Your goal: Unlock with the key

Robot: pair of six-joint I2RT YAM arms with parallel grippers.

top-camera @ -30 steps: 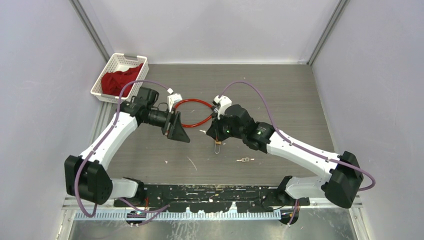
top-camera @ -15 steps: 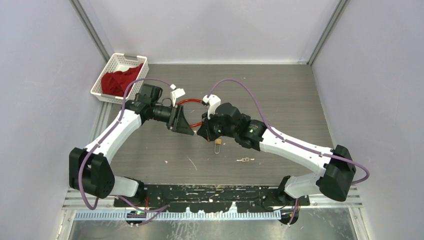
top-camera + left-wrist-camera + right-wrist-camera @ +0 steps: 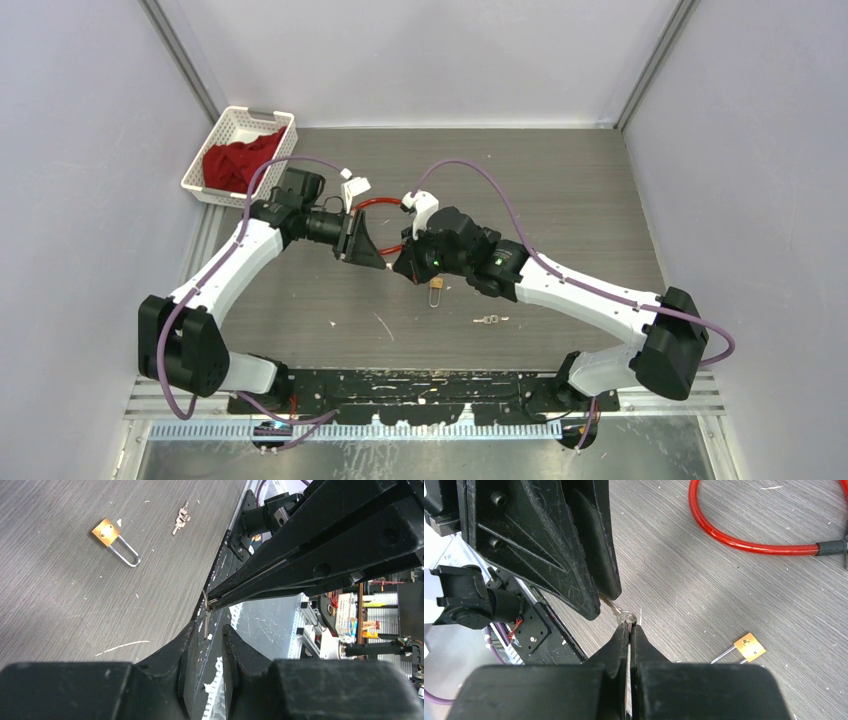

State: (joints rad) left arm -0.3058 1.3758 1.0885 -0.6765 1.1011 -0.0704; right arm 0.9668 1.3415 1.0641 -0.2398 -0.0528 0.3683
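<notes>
A small silver key [image 3: 624, 615] is held by its head in my right gripper [image 3: 629, 625], which is shut on it above the table. Its blade points into my left gripper [image 3: 207, 627]. The key [image 3: 205, 615] shows edge-on between the left fingertips, close to the left one, with a narrow gap still open beside it. The two grippers meet tip to tip in the top view, left gripper [image 3: 380, 262] against right gripper [image 3: 405, 272]. The brass padlock [image 3: 437, 285] lies flat on the table just below them, its shackle shut [image 3: 125, 555].
Another small bunch of keys [image 3: 487, 319] lies on the table to the right of the padlock. A red cable loop [image 3: 385, 205] lies behind the grippers. A white basket [image 3: 215, 135] holding red cloth stands at the back left.
The left arm swung right to meet the right gripper, and its jaws narrowed from wide open around the key blade. The right arm shifted slightly left, still holding the key.
</notes>
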